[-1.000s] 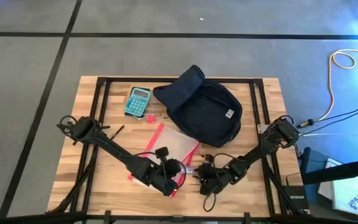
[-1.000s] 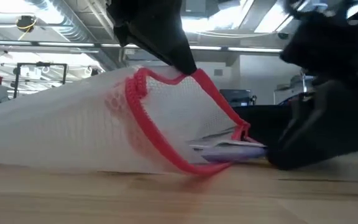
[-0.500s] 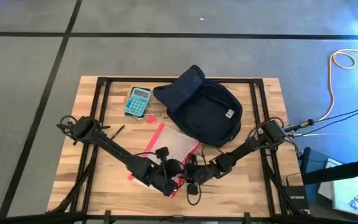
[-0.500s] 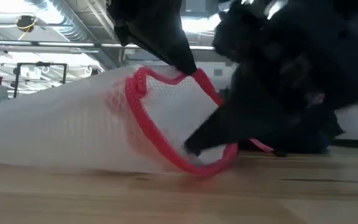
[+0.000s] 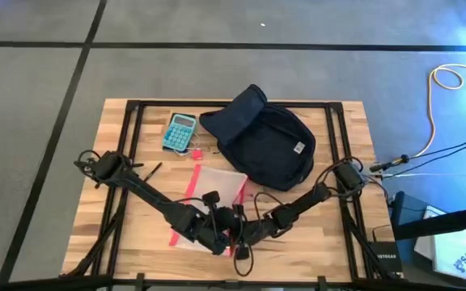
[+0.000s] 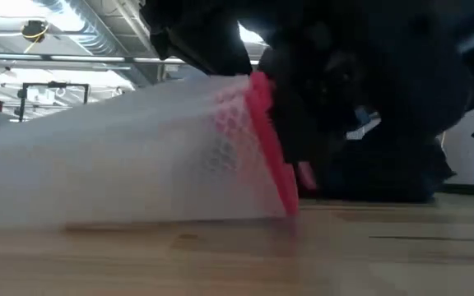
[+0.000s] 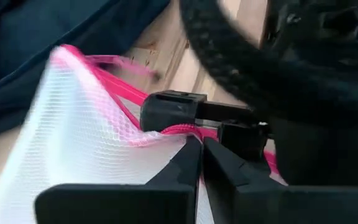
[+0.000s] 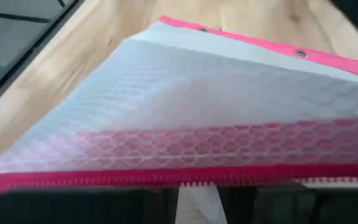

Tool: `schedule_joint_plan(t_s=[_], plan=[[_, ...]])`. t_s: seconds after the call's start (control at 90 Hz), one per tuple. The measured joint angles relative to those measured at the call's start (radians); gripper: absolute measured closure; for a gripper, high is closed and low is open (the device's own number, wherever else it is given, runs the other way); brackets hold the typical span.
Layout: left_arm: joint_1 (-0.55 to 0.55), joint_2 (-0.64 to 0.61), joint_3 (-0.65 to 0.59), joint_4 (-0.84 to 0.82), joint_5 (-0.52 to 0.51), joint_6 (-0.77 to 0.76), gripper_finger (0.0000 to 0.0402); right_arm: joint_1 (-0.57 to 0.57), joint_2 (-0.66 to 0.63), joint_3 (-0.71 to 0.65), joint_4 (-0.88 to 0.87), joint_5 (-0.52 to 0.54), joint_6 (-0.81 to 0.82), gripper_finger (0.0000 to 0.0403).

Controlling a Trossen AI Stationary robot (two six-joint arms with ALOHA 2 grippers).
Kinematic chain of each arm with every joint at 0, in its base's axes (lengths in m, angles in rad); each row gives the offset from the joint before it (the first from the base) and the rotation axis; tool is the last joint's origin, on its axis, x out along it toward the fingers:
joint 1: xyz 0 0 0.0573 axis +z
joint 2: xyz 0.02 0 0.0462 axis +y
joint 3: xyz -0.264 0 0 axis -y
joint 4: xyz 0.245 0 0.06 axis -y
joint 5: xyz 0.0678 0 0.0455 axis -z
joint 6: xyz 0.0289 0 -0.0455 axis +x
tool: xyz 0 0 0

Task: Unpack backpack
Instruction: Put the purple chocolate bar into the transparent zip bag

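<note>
The dark navy backpack (image 5: 261, 141) lies flat on the far middle of the table, with no gripper on it. Nearer lies a clear mesh pouch (image 5: 213, 190) with a red zip edge. Its underside rests on the wood (image 6: 138, 218) and its near end is raised. My left gripper (image 5: 223, 229) is shut on that raised end. My right gripper (image 5: 245, 230) is close beside it on the right, right up against the pouch's red edge (image 8: 166, 177). The dark arms hide what the pouch holds. My left gripper pinches the pouch's red zip edge (image 7: 182, 129) at the near end between its two fingertips (image 7: 191, 155), coming from the left and slanting down. That end is held up off the table, and the mesh (image 7: 86, 143) slopes away to the far end, which lies on the wood.
A teal calculator (image 5: 180, 131) lies far left of the backpack, with a small pink item (image 5: 195, 152) beside it. A dark pen (image 5: 152, 170) lies at the left. A black frame (image 5: 136, 121) runs around the tabletop. Bare wood (image 5: 314, 242) shows near right.
My right gripper has moved toward the table's left, from the near right up to the pouch's near end beside my left gripper. The pouch's red-edged mouth, which gaped as a loop in the low view, now shows as one closed red edge. The pouch has swung slightly.
</note>
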Motion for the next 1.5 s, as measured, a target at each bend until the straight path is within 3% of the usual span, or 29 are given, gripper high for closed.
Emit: schedule_joint_plan(t_s=[0.456,0.7,0.811,1.144,1.5], plan=[[0.001,0.000,0.000,-0.010,-0.001,-0.008,0.0402,0.102,-0.107,0.086,-0.371,0.110,0.006,0.0330],[0.001,0.000,0.000,-0.028,-0.028,-0.045,0.0402,0.155,-0.210,0.096,-0.658,0.144,0.136,0.0330],[0.000,-0.007,0.000,-0.029,-0.060,-0.049,0.0402,0.191,-0.260,0.096,-0.759,0.206,0.198,0.0330],[-0.050,-0.086,0.000,-0.020,-0.284,-0.026,0.0402,0.290,-0.321,0.096,-0.896,0.421,0.294,0.0330],[-0.127,-0.152,0.000,-0.027,-0.633,0.001,0.0402,0.291,-0.322,0.096,-0.900,0.446,0.297,0.0330]])
